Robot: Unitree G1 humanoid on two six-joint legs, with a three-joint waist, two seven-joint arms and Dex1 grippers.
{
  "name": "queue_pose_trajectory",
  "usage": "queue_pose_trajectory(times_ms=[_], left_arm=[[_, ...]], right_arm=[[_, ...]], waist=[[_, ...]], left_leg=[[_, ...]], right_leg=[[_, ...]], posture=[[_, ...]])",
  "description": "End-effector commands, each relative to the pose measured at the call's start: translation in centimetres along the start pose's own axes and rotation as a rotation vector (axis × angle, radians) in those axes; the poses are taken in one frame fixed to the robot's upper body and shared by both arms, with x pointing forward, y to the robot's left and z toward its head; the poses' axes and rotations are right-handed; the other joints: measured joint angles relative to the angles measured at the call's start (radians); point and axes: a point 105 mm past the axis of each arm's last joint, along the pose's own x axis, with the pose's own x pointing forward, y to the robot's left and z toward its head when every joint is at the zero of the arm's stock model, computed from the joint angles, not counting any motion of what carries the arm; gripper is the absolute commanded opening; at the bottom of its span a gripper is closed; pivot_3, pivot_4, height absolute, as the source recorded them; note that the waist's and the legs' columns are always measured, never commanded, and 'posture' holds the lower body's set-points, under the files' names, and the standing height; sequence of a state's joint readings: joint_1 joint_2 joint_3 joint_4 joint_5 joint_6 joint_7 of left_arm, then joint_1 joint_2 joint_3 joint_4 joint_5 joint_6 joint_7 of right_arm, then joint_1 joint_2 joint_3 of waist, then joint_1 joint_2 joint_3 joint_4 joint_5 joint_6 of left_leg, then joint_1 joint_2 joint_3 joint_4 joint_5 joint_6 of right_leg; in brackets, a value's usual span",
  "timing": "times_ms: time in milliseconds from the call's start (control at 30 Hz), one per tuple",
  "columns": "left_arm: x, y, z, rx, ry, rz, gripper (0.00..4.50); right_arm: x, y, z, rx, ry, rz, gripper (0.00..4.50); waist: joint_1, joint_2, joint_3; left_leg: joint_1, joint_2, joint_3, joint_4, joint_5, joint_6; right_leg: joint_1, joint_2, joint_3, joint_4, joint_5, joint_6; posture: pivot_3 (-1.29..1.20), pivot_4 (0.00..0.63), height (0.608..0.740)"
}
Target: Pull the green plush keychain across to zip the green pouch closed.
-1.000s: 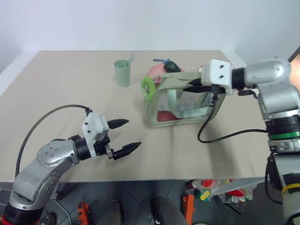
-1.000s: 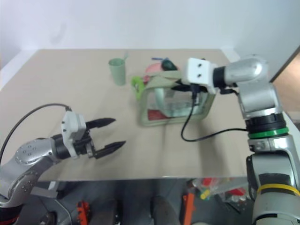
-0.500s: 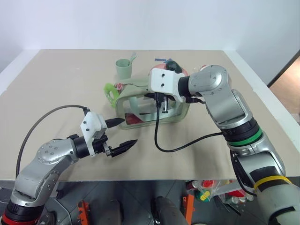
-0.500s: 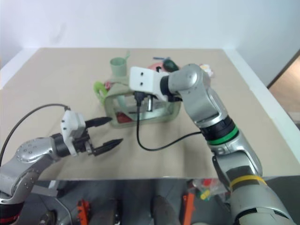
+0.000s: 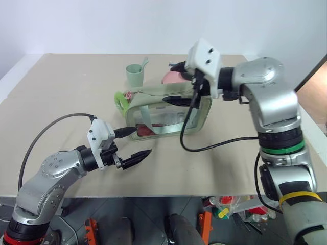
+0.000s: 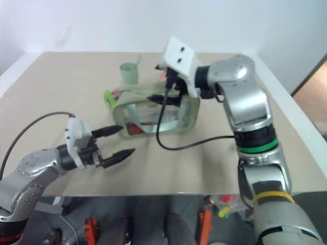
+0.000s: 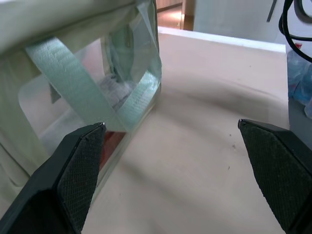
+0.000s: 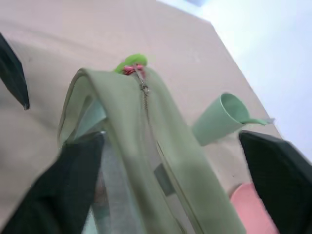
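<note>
Overall, a wide beige bench (image 5: 66, 87) is seen, bounded by a pale rim on its left and right edges and backed by a plain white wall (image 5: 102, 25). Below the near edge, a dark floor with scattered orange and yellow items (image 5: 225, 206) is visible; at the far right a strip of warm brown flooring (image 5: 314, 84) is seen past the bench.

At the near left, the left pincer (image 5: 134, 144) is held low over the bench, its two black fingers spread wide with nothing between them; one fingertip lies just beside the near left corner of the green pouch (image 5: 168, 115). A grey cable (image 5: 48, 130) is looped from that arm.

Further back, a pale green cup (image 5: 135, 74) is stood upright on the bench. The green plush keychain (image 5: 120, 100) is hung at the left end of the pouch, which is set near the middle of the bench; its top zipper is seen run to that left end in the right wrist view.

Above the pouch's top, the right pincer (image 5: 177, 81) is held open and empty. A pink object (image 5: 171, 76) lies behind the pouch, and a black cable (image 5: 214, 145) hangs from the right arm above the bench.
</note>
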State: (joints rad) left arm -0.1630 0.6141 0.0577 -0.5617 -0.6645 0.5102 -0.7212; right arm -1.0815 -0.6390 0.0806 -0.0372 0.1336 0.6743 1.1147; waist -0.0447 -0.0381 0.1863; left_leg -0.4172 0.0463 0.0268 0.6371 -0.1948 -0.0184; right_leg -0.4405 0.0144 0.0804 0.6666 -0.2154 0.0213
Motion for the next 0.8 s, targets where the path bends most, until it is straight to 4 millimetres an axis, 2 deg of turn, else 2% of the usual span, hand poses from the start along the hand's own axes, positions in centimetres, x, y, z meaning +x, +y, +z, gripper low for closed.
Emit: queue_pose_trajectory(times_ms=[33,133,200,267,400,667,700,800], left_arm=[[0.1,-0.2,1.8,0.047,-0.051,-0.005,4.5],[0.4,-0.2,2.0,0.048,-0.061,-0.013,4.5],[0.6,-0.2,2.2,0.058,-0.061,-0.026,4.5],[0.8,-0.2,2.4,0.065,-0.059,-0.035,4.5],[0.8,-0.1,2.4,0.072,-0.054,-0.04,4.5],[1.0,-0.5,2.4,0.093,-0.036,-0.05,4.5],[1.0,-0.7,2.2,0.105,-0.02,-0.06,4.5],[0.9,-0.9,2.0,0.108,-0.011,-0.061,4.5]], right_arm=[[-3.9,-3.2,0.3,0.006,-0.055,-0.122,4.47],[-4.7,-3.4,-2.4,0.01,-0.068,-0.118,4.47],[-4.7,-3.0,-4.8,0.013,-0.043,-0.104,4.47],[-4.5,-1.8,-5.9,0.048,-0.054,-0.051,4.47],[-4.0,-0.6,-6.4,0.086,-0.089,0.0,4.47],[-2.2,-0.2,-7.9,0.162,-0.113,-0.001,4.47],[-2.0,-0.2,-8.3,0.154,-0.108,-0.008,3.95],[-1.8,-0.1,-9.4,0.163,-0.081,-0.019,2.99]], waist=[[-0.001,0.0,0.0],[-0.004,-0.001,-0.001],[-0.008,-0.001,-0.001],[-0.008,-0.001,0.0],[-0.013,0.001,0.001],[-0.013,0.001,0.0],[-0.013,0.001,0.0],[-0.013,0.001,0.0]], left_leg=[[0.0,0.0,0.0,0.0,0.0,0.0],[0.0,-0.001,0.001,0.0,0.0,0.0],[0.002,0.0,0.001,0.0,0.0,0.0],[0.003,0.0,0.001,0.0,0.0,0.0],[0.003,0.0,0.002,-0.001,0.0,0.0],[0.003,0.0,0.001,0.0,0.0,0.0],[0.003,0.0,0.001,0.0,0.0,0.0],[0.002,0.0,0.001,0.0,0.0,0.0]], right_leg=[[0.0,0.0,0.0,0.0,-0.001,-0.001],[0.001,0.0,0.001,-0.001,-0.001,-0.002],[0.001,0.0,0.002,-0.001,-0.001,-0.002],[0.002,0.002,0.003,-0.001,0.0,0.001],[0.0,0.002,0.004,0.0,0.002,0.003],[0.001,0.003,0.004,0.0,0.002,0.003],[0.002,0.003,0.004,0.0,0.002,0.003],[0.002,0.003,0.004,0.0,0.002,0.003]], posture=[[0.0,0.15,0.74],[0.0,0.15,0.74],[0.0,0.15,0.74],[0.0,0.15,0.74],[0.0,0.15,0.74],[0.0,0.15,0.74],[0.0,0.15,0.74],[0.0,0.15,0.74]])
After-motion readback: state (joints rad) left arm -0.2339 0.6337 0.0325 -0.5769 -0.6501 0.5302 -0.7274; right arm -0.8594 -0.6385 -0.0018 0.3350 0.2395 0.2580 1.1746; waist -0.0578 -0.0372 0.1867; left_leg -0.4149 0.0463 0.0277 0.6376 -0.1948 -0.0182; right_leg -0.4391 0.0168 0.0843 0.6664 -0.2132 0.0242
